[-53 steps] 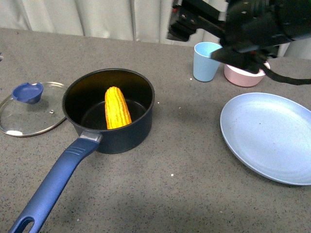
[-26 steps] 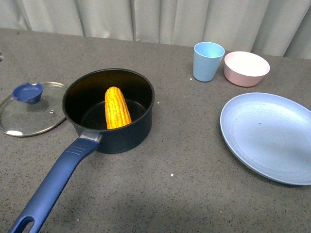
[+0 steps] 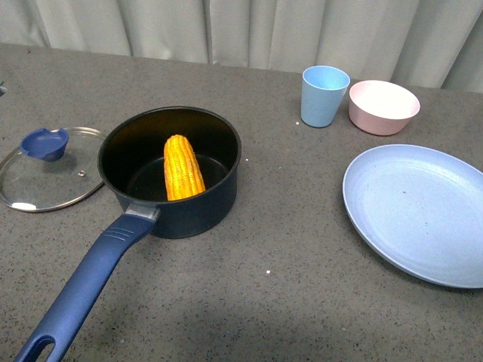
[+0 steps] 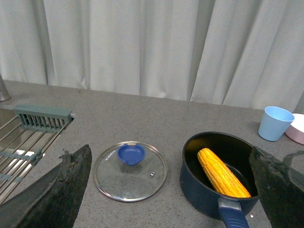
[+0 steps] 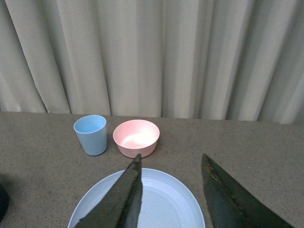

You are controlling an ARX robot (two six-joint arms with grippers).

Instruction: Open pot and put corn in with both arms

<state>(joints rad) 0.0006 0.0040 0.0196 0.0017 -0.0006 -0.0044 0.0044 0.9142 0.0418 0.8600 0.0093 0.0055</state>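
The task looks done: the ribbed yellow corn (image 3: 183, 167) lies slanted inside the round dark pot (image 3: 219, 197), and the glass lid (image 3: 45, 169) rests flat beside it. Both arms hang clear above the counter. The left gripper (image 4: 166, 190) is spread wide and empty, with pot and lid between its fingers; the right gripper (image 5: 171, 194) is parted, empty, over the smooth blue plate (image 5: 156, 199), so nothing seems left but pulling back.

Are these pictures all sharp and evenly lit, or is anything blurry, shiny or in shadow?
Front view: soft even light, the glass lid catches a small glare, the pot is dark inside around the corn. Left wrist view: the near fingers look blurred. Right wrist view: the pink bowl has a bright sheen.
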